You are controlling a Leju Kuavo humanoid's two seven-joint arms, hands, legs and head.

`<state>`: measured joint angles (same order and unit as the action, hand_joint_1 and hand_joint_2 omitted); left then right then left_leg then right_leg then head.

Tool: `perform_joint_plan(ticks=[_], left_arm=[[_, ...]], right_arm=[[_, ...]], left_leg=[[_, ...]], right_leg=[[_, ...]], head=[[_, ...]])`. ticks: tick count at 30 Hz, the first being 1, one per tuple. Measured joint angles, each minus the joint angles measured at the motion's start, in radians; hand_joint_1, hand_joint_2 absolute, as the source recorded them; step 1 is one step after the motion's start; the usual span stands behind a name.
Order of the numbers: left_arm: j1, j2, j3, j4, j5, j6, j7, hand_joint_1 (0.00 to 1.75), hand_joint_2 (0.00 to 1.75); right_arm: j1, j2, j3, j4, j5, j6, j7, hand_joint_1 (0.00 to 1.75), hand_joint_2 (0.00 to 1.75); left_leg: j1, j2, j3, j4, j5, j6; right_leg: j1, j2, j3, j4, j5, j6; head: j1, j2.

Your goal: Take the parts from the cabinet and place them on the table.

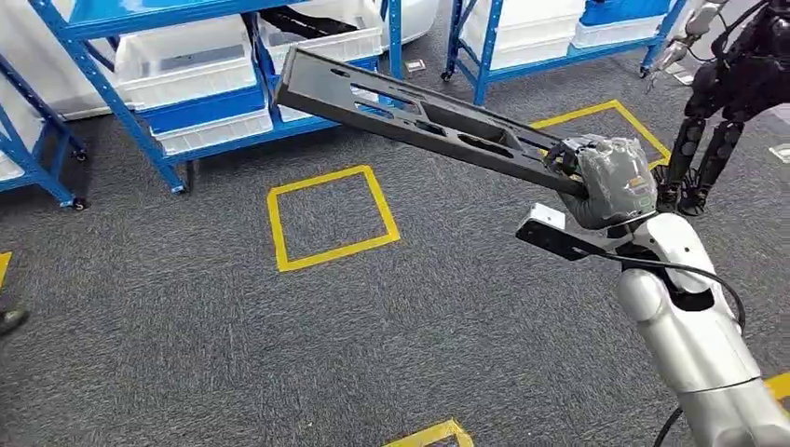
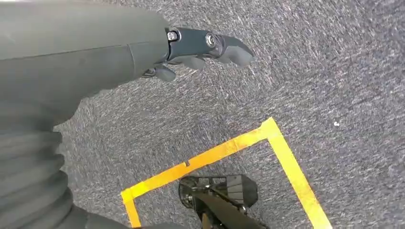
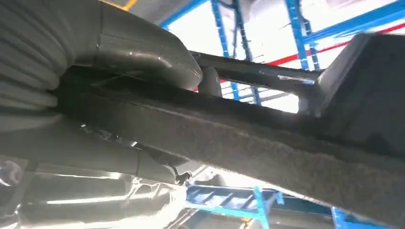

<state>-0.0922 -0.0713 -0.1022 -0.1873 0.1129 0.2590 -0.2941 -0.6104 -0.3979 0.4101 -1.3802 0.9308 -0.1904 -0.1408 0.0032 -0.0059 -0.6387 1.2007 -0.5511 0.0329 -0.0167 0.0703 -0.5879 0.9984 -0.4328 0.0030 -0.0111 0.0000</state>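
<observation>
A long black plastic part [image 1: 410, 112] with cut-out slots is held out over the grey carpet, slanting from my right hand up toward the blue shelves. My right hand [image 1: 606, 182] grips its near end. In the right wrist view the part [image 3: 267, 138] runs across the picture, clamped between the thumb and the fingers of my right hand [image 3: 129, 62]. My left hand [image 2: 191, 52] hangs above the carpet with its fingers stretched out and nothing in it.
Blue metal shelves [image 1: 140, 121] with white bins [image 1: 186, 60] stand along the far side. More blue shelving [image 1: 559, 42] is at the back right. Yellow tape squares [image 1: 331, 216] mark the carpet. Another humanoid robot, black, stands at the far right.
</observation>
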Motion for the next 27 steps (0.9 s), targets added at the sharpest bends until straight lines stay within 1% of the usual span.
perform_joint_plan(ticks=[1,2,3,4,5,6,7,8,9,10,11,12,13,14,15,16,17,18,19,20,21,22,23,24,25,26,27], left_arm=[[0.0,0.0,0.0,0.0,-0.001,0.0,0.0,0.0,1.75],[0.0,0.003,0.0,0.0,-0.001,0.001,0.001,0.0,1.75],[0.003,0.003,0.0,0.0,-0.002,0.001,0.003,0.0,1.75],[0.003,0.003,0.0,0.0,-0.005,0.002,0.003,0.0,1.75],[0.001,0.003,0.0,0.0,-0.005,0.003,0.005,0.0,1.75],[0.0,0.003,0.0,0.0,-0.005,0.003,0.005,0.0,1.75],[-0.002,0.001,0.0,0.0,-0.005,0.003,0.006,0.0,1.75],[-0.003,-0.002,0.0,0.0,-0.006,0.004,0.006,0.0,1.75],[-0.002,-0.001,0.0,0.0,-0.006,0.004,0.006,0.0,1.75],[0.001,-0.001,0.0,0.0,-0.006,0.003,0.006,0.0,1.75],[0.003,-0.001,0.0,0.0,-0.006,0.003,0.004,0.0,1.75],[0.005,-0.001,0.0,0.0,-0.006,0.001,0.002,0.0,1.75],[0.008,0.0,0.0,0.0,-0.006,-0.005,-0.003,0.0,1.75],[0.01,0.001,0.0,0.0,-0.006,-0.008,-0.008,0.0,1.75],[0.013,0.002,0.0,0.0,-0.005,-0.01,-0.01,0.0,1.75],[0.014,0.002,0.001,0.0,-0.005,-0.012,-0.011,0.0,1.75],[0.015,0.003,0.001,0.0,-0.005,-0.016,-0.011,0.0,1.75],[0.016,0.005,0.001,0.0,-0.005,-0.019,-0.011,0.0,1.75],[0.017,0.006,0.001,0.001,-0.005,-0.019,-0.011,0.0,1.75],[0.017,0.006,0.001,0.001,-0.005,-0.019,-0.01,0.0,1.75],[0.017,0.006,0.001,0.001,-0.002,-0.019,-0.009,0.0,1.75],[0.017,0.006,0.001,0.001,0.002,-0.019,-0.005,0.0,1.75],[0.017,0.009,0.002,0.001,0.003,-0.018,-0.003,0.0,1.75],[0.018,0.01,0.003,0.001,0.006,-0.016,-0.003,0.0,1.75],[0.02,0.009,0.005,0.001,0.013,-0.013,-0.002,0.0,1.75],[0.023,0.009,0.008,0.001,0.013,-0.013,-0.003,0.0,1.75],[0.025,0.009,0.01,0.001,0.014,-0.011,-0.002,0.0,1.75]], right_arm=[[0.0,-0.001,-0.002,-0.001,0.0,0.0,0.0,1.75,1.75],[0.001,-0.002,-0.005,-0.001,0.0,0.0,0.0,1.75,1.75],[-0.003,-0.002,-0.005,-0.001,0.0,0.0,0.0,1.75,1.75],[0.0,-0.002,-0.005,-0.002,0.0,0.0,0.002,1.75,1.75],[0.004,-0.003,-0.008,-0.003,0.002,0.0,0.005,1.75,1.75],[0.006,-0.007,-0.011,-0.003,0.002,0.0,0.005,1.75,1.75],[0.006,-0.013,-0.015,-0.004,0.003,-0.001,0.005,1.75,1.75],[0.008,-0.017,-0.018,-0.005,0.003,-0.001,0.006,1.75,1.75],[0.004,-0.023,-0.019,-0.005,0.003,-0.001,0.006,1.75,1.75],[0.002,-0.022,-0.019,-0.006,0.003,-0.001,0.006,1.75,1.75],[0.008,-0.02,-0.019,-0.006,0.003,-0.001,0.007,1.75,1.75],[0.016,-0.02,-0.019,-0.006,0.003,-0.001,0.01,1.75,1.75],[0.029,-0.022,-0.022,-0.007,0.003,-0.002,0.015,1.75,1.75],[0.042,-0.023,-0.025,-0.01,0.011,-0.003,0.018,1.75,1.75],[0.056,-0.022,-0.026,-0.014,0.022,-0.005,0.024,1.75,1.75],[0.068,-0.02,-0.027,-0.019,0.04,-0.011,0.028,1.75,1.75],[0.081,-0.014,-0.027,-0.023,0.061,-0.024,0.034,1.75,1.75],[0.088,-0.002,-0.026,-0.024,0.081,-0.038,0.036,1.75,1.75],[0.102,0.015,-0.025,-0.027,0.096,-0.048,0.038,1.75,1.75],[0.113,0.021,-0.024,-0.029,0.106,-0.051,0.041,1.75,1.75],[0.123,0.029,-0.023,-0.029,0.117,-0.053,0.042,1.75,1.75],[0.127,0.04,-0.021,-0.029,0.131,-0.053,0.045,1.75,1.75],[0.127,0.055,-0.018,-0.029,0.146,-0.052,0.047,1.75,1.75],[0.123,0.071,-0.016,-0.028,0.159,-0.051,0.048,1.75,1.75],[0.121,0.088,-0.011,-0.027,0.168,-0.05,0.051,1.75,1.75],[0.117,0.104,-0.006,-0.025,0.173,-0.048,0.051,1.75,1.75],[0.113,0.115,-0.003,-0.022,0.174,-0.047,0.051,1.75,1.75]], left_leg=[[-0.001,-0.021,0.044,-0.089,0.046,0.012],[-0.001,-0.092,0.08,-0.171,0.076,0.029],[0.004,-0.114,0.086,-0.181,0.074,0.034],[-0.004,-0.099,0.088,-0.184,0.073,0.033],[-0.005,-0.087,0.086,-0.186,0.072,0.035],[-0.008,-0.074,0.088,-0.193,0.072,0.036],[0.0,-0.052,0.091,-0.212,0.081,0.034],[0.003,-0.036,0.095,-0.223,0.09,0.031],[0.003,-0.025,0.093,-0.225,0.092,0.036],[0.001,-0.005,0.091,-0.224,0.092,0.036],[-0.001,0.01,0.09,-0.224,0.093,0.036],[-0.002,0.025,0.087,-0.223,0.093,0.036],[-0.002,0.041,0.087,-0.223,0.093,0.036],[-0.002,0.055,0.087,-0.223,0.093,0.036],[-0.002,0.07,0.088,-0.222,0.092,0.034],[-0.001,0.081,0.089,-0.222,0.091,0.031],[-0.006,0.092,0.092,-0.218,0.087,0.025],[-0.013,0.103,0.09,-0.216,0.083,0.018],[-0.016,0.115,0.091,-0.215,0.083,0.012],[-0.017,0.126,0.091,-0.214,0.083,0.011],[-0.015,0.136,0.094,-0.215,0.083,0.009],[-0.012,0.147,0.094,-0.213,0.081,0.004],[-0.002,0.102,0.088,-0.199,0.063,-0.01],[0.002,0.049,0.072,-0.16,0.029,-0.014],[0.003,0.018,0.037,-0.078,-0.023,-0.016],[0.003,0.008,-0.003,0.008,-0.064,-0.018],[0.005,0.005,-0.035,0.079,-0.091,-0.02]], right_leg=[[0.002,0.013,0.001,0.0,0.001,0.002],[-0.005,0.023,-0.001,-0.001,0.004,0.003],[0.009,0.034,-0.007,0.002,0.009,0.008],[-0.003,0.047,-0.014,0.002,0.013,0.014],[-0.007,0.061,-0.018,0.0,0.017,0.021],[-0.008,0.073,-0.023,-0.004,0.024,0.03],[0.006,0.087,-0.032,-0.006,0.029,0.04],[0.005,0.026,-0.047,0.02,0.013,0.033],[0.008,-0.018,-0.073,0.071,-0.019,0.027],[0.006,-0.041,-0.112,0.154,-0.056,0.024],[0.004,-0.051,-0.146,0.233,-0.086,0.023],[0.001,-0.056,-0.173,0.298,-0.106,0.028],[-0.002,-0.059,-0.175,0.318,-0.107,0.036],[-0.005,-0.061,-0.154,0.286,-0.094,0.046],[-0.009,-0.07,-0.103,0.203,-0.064,0.058],[-0.013,-0.089,-0.046,0.103,-0.033,0.067],[-0.013,-0.146,0.009,0.006,-0.011,0.07],[-0.003,-0.169,0.022,-0.007,-0.017,0.058],[0.002,-0.143,0.013,-0.009,-0.009,0.048],[0.0,-0.134,0.011,-0.009,-0.008,0.045],[0.001,-0.12,0.008,-0.007,-0.007,0.044],[-0.008,-0.109,0.006,-0.01,-0.003,0.035],[-0.02,-0.096,0.006,-0.012,0.001,0.029],[-0.02,-0.086,0.001,-0.012,0.006,0.016],[-0.019,-0.076,-0.003,-0.011,0.009,0.009],[-0.016,-0.063,-0.008,-0.011,0.013,0.004],[-0.014,-0.049,-0.013,-0.011,0.015,0.002]], head=[[0.0,0.0],[0.001,0.0],[0.005,0.0],[0.0,0.0],[-0.004,0.0],[-0.006,0.0],[-0.004,0.0],[-0.004,0.0],[0.004,0.0],[0.008,0.0],[0.007,0.0],[0.007,0.0],[0.008,0.0],[0.007,0.0],[0.009,0.0],[0.008,0.0],[0.009,0.0],[0.01,0.0],[0.006,0.0],[0.007,0.0],[0.004,0.0],[0.007,0.0],[0.006,0.0],[0.002,0.0],[0.0,0.0],[0.0,0.0],[0.0,0.0]])
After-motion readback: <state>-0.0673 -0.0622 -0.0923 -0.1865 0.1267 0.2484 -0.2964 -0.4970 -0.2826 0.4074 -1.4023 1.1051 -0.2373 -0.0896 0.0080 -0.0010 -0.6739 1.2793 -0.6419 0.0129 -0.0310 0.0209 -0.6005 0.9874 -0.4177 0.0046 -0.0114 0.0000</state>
